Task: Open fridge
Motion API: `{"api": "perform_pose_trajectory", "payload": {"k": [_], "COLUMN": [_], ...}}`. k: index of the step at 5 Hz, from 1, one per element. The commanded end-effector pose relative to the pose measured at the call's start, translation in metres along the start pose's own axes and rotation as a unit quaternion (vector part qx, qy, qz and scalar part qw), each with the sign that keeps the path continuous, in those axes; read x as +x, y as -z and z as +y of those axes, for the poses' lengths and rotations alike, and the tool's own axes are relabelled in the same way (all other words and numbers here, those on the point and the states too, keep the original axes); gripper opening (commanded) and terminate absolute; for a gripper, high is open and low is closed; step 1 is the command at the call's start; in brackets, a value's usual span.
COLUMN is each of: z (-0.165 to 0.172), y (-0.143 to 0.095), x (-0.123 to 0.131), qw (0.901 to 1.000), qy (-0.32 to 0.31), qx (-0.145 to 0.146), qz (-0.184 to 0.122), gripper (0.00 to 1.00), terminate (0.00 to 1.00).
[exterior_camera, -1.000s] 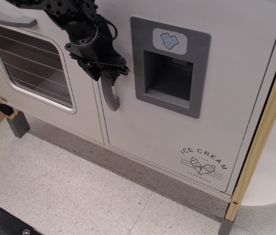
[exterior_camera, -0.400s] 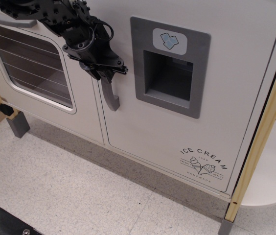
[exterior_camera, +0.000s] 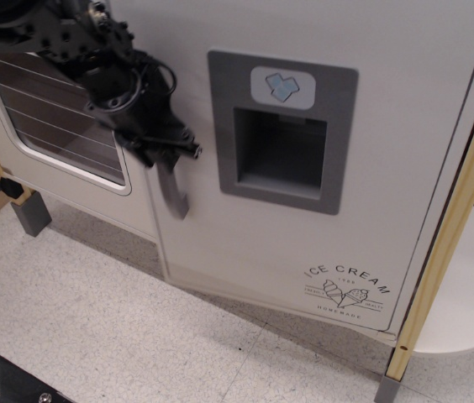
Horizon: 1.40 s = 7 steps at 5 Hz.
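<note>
The fridge door [exterior_camera: 371, 168] is large and white, with a grey ice-dispenser panel [exterior_camera: 281, 130] and an "ICE CREAM" logo [exterior_camera: 348, 285] low on the right. Its grey vertical bar handle [exterior_camera: 172, 191] runs down the left edge. My black gripper [exterior_camera: 163, 153] is shut on the upper part of this handle; only the handle's lower end shows below the fingers. The door's left edge stands out from the cabinet, swung partly open on its right side, and overlaps the oven door's right edge.
The smaller white oven door [exterior_camera: 56, 117] with a wire-rack window is at the left, partly covered by my arm. A grey leg [exterior_camera: 30, 213] stands below it. A wooden post [exterior_camera: 447, 243] bounds the right side. Speckled floor [exterior_camera: 136, 327] lies in front.
My gripper has pulled the handle left and outward. The fridge door has swung from closed to partly open, and its left edge, panel and logo have shifted left.
</note>
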State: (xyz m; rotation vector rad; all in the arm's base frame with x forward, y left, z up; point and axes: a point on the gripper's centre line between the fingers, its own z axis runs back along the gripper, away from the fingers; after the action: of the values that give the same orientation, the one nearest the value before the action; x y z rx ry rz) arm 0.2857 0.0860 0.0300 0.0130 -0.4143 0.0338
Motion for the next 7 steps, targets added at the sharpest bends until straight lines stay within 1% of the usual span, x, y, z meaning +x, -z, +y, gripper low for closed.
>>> {"api": "perform_pose_trajectory", "payload": {"k": [1,2,3,4,5,6,7], "z": [0.005,0.014,0.027,0.051,0.068,0.076,0.085], "y": [-0.035,-0.051,-0.069,-0.080,-0.090,-0.103,-0.112], "x": [-0.007,-0.017,-0.027,-0.025,-0.010,0.002,0.018], "qw": [0.9998,0.9984,0.9986,0.9980,0.9940,0.9844,0.9716], "qy": [-0.008,-0.023,-0.023,-0.054,-0.103,-0.164,-0.222], "qx": [-0.001,-0.020,-0.019,0.000,0.027,0.059,0.077], "qz": [0.016,0.047,0.043,0.034,0.026,0.023,0.032], "gripper": [1.00,1.00,1.00,1.00,1.00,1.00,1.00], "terminate": [0.00,0.00,0.00,0.00,0.00,0.00,0.00]}}
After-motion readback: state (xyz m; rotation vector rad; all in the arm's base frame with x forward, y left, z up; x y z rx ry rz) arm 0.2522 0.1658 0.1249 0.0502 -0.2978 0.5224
